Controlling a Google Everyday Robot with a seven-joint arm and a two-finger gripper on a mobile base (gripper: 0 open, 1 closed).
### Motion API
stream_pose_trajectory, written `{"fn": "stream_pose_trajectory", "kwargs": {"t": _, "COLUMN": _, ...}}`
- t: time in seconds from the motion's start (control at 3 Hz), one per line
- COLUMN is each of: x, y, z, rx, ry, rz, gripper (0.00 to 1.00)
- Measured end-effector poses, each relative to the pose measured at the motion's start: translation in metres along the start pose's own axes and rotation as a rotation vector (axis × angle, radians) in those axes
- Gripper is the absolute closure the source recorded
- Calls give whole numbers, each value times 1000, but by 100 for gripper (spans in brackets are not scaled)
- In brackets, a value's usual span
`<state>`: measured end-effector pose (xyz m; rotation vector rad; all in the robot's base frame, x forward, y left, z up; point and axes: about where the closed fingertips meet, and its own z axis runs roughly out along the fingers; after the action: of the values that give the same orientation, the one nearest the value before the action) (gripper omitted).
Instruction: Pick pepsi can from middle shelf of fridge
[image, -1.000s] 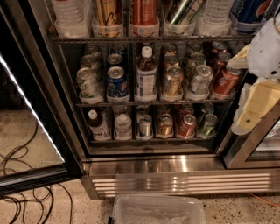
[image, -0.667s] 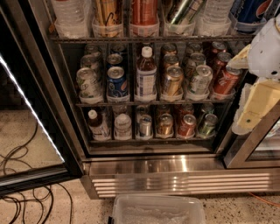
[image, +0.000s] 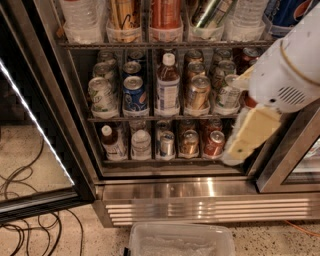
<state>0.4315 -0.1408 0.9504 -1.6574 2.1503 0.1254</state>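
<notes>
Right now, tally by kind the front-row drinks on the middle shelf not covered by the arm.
Metal cans: 4 (blue pepsi can, pale green-white can, gold-brown can, silver can)
Brown white-capped plastic bottle: 1
Total: 5
Pincer: right of these, slightly lower.

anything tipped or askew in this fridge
Yes: on the upper shelf a silver-green can leans in its clear holder, while the orange can beside it stands upright. The cream-coloured gripper hangs in front of the stainless-steel fridge's right side.

Clear plastic bin (image: 180, 241) and black cables (image: 22, 227) on the floor (image: 280, 237), white-capped brown bottle (image: 167, 82) beside a gold-brown can (image: 198, 92)
</notes>
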Motion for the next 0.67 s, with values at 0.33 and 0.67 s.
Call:
{"fn": "stream_pose_trajectory", "kwargs": {"t": 0.33, "x": -41, "y": 28, "z": 39, "rx": -24, "ry": -133, "rz": 102, "gripper": 0}}
{"fn": "stream_pose_trajectory", "kwargs": {"t": 0.67, "x": -93, "y": 25, "z": 65, "rx": -2, "ry": -260, "rz": 125, "gripper": 0}}
